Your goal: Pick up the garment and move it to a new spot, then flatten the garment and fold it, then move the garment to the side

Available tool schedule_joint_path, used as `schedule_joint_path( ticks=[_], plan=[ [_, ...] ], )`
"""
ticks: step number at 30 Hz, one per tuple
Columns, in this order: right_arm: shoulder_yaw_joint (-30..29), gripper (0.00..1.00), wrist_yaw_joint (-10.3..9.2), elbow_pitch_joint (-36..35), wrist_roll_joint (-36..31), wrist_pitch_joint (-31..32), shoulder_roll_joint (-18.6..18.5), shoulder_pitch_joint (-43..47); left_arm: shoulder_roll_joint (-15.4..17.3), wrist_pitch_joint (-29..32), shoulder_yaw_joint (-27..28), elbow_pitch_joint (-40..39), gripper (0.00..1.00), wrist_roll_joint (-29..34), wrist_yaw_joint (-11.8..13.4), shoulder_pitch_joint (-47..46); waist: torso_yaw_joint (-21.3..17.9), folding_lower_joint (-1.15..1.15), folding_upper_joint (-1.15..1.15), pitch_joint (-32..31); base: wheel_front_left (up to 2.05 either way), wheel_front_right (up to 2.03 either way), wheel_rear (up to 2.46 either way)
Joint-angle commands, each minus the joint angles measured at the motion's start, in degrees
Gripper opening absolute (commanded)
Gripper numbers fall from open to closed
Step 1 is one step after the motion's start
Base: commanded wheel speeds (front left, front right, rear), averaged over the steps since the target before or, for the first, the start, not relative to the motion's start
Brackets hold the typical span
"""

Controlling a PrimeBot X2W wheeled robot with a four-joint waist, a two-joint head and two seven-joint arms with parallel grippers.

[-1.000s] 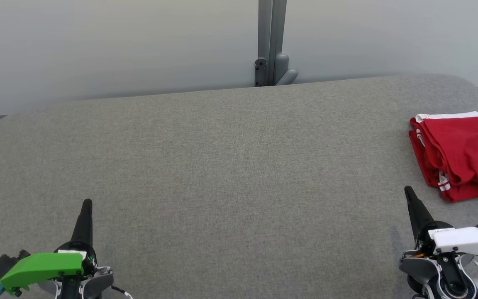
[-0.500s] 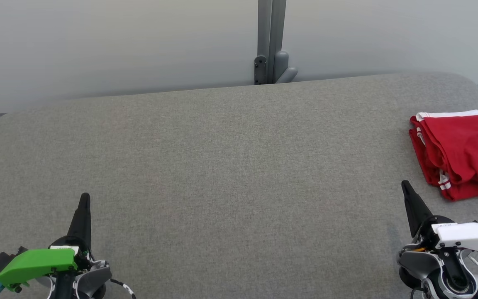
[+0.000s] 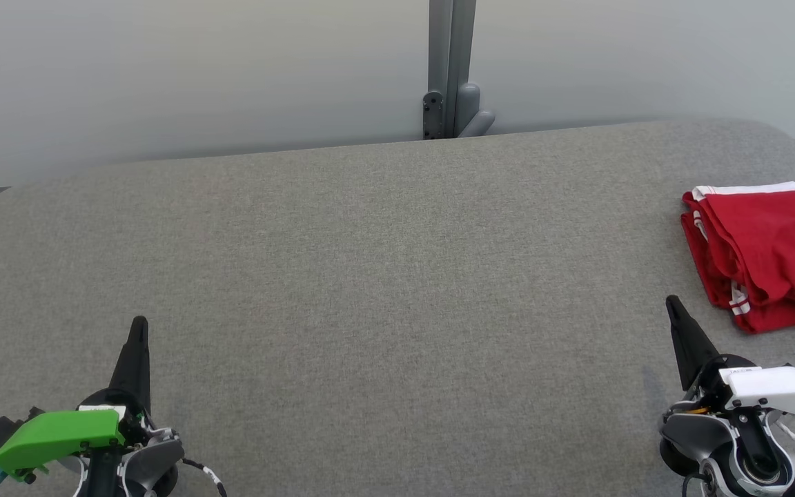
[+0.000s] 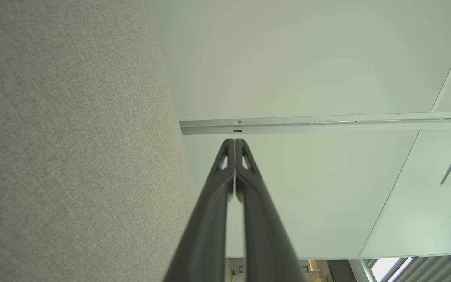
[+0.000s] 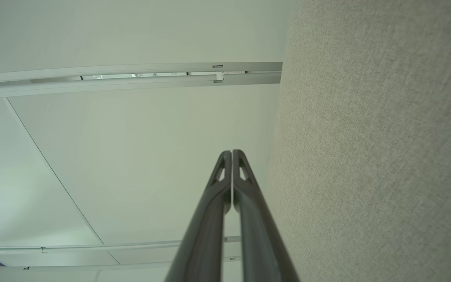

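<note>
At lower left we are parking our left gripper (image 3: 139, 328) over the grey padded table (image 3: 397, 276), fingers pressed together and empty, seemingly because the work is finished. Our right gripper (image 3: 673, 307) is likewise pressed together and empty, near the folded red garment (image 3: 770, 255) lying at the table's right edge. Compared with a second ago, both grippers are reaching slightly farther forward, and the garment is lying unmoved.

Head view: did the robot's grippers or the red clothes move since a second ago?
Only a tiny bit. The left gripper and right gripper both crept slightly up the picture, away from the robot. Nothing was grabbed or let go: both stayed shut and empty. The folded red garment stayed at the right end of the grey table; its slight shift in the picture looks like the camera moving.
</note>
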Motion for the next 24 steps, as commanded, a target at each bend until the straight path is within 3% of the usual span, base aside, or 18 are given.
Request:
schedule_joint_path(
  ticks=[1,24],
  plan=[
    [0.04,0.00,0.02,0.11,0.37,0.18,-0.28,-0.36,0.29,0.24,0.15,0.07,0.00,-0.04,-0.27,-0.68,0.00,0.00,0.00,0.00,0.00,0.00,0.00],
    [0.04,0.00,0.02,0.10,0.38,0.18,-0.28,-0.36,0.29,0.24,0.15,0.06,0.00,-0.04,-0.27,-0.68,0.00,0.00,0.00,0.00,0.00,0.00,0.00]
  ],
)
